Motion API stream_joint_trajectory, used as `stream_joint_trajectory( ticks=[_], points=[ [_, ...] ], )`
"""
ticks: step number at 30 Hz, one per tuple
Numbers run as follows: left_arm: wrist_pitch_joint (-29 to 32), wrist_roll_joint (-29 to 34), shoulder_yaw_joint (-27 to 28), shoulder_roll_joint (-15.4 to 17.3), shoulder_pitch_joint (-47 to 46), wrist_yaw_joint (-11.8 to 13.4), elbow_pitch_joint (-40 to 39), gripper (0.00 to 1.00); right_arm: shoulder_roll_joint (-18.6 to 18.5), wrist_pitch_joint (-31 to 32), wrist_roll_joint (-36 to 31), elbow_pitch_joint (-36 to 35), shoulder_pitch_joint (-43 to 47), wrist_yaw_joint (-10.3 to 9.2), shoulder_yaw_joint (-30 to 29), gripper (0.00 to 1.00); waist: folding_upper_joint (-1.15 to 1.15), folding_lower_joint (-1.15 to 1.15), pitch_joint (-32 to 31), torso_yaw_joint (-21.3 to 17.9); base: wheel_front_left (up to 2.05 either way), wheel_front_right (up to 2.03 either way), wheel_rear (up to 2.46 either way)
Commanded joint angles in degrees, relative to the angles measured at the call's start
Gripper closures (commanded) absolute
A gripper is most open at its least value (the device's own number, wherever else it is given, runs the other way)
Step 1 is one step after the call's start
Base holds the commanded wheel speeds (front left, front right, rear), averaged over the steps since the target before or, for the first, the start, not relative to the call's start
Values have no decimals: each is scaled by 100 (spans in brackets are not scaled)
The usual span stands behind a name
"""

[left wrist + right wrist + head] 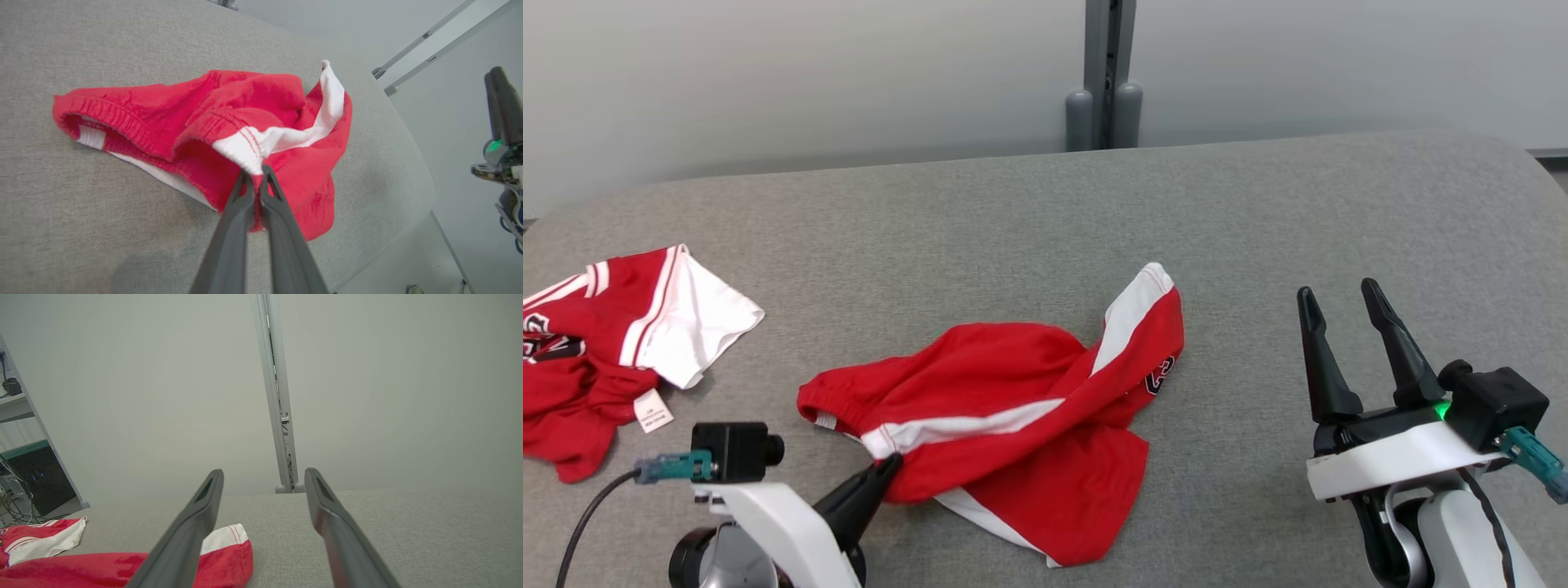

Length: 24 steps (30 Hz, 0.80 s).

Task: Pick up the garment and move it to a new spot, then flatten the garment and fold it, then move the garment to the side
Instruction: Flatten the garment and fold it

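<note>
grey padded table (pixel 1258 204), pickup step: left gripper (pixel 256 173) clamped on red shorts (pixel 1013 392) at its tips, right gripper (pixel 1347 327) spread empty well aside; next probably lift clear, carry

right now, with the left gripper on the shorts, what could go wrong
The left gripper pinches only a white waistband edge of the shorts; it may slip on lifting.
The right gripper stands open and apart, so the twisted shorts could bunch further.
Carried left, they could snag the jersey.
</note>
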Motion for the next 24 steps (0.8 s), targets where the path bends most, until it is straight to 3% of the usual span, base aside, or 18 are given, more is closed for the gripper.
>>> stream_joint_trajectory(
  ticks=[1, 8, 18, 19, 20, 21, 24],
  points=[
    [41, -47, 24, 72, 149, -4, -103, 100, -63, -29, -6, 14, 54, 11, -26, 0, 0, 0, -40, 79, 0, 0, 0],
    [198, -112, 139, 407, 721, 14, -193, 100, -131, -29, 12, 37, 100, 11, -26, 0, 0, 0, -70, 143, 0, 0, 0],
    [113, -144, 109, 342, 889, 27, 400, 100, -144, -29, 33, 89, 128, 11, 8, 0, 0, 0, -87, 118, 0, 0, 0],
    [93, -175, 108, 306, 854, 1, 468, 79, -150, -29, 32, 96, 131, 11, 9, 0, 0, 0, -90, 118, 0, 0, 0],
    [67, -163, 105, 313, 813, 0, 551, 22, -155, -29, 35, 109, 132, 11, 15, 0, 0, 0, -96, 118, 0, 0, 0],
    [51, -129, 91, 315, 786, -11, 640, 0, -157, -29, 38, 124, 132, 11, 24, 0, 0, 0, -104, 115, 0, 0, 0],
    [-19, -164, 44, 212, 712, -70, 781, 0, -157, -29, 48, 160, 140, 11, 52, 0, 0, 0, -132, 104, 0, 0, 0]
  ],
)
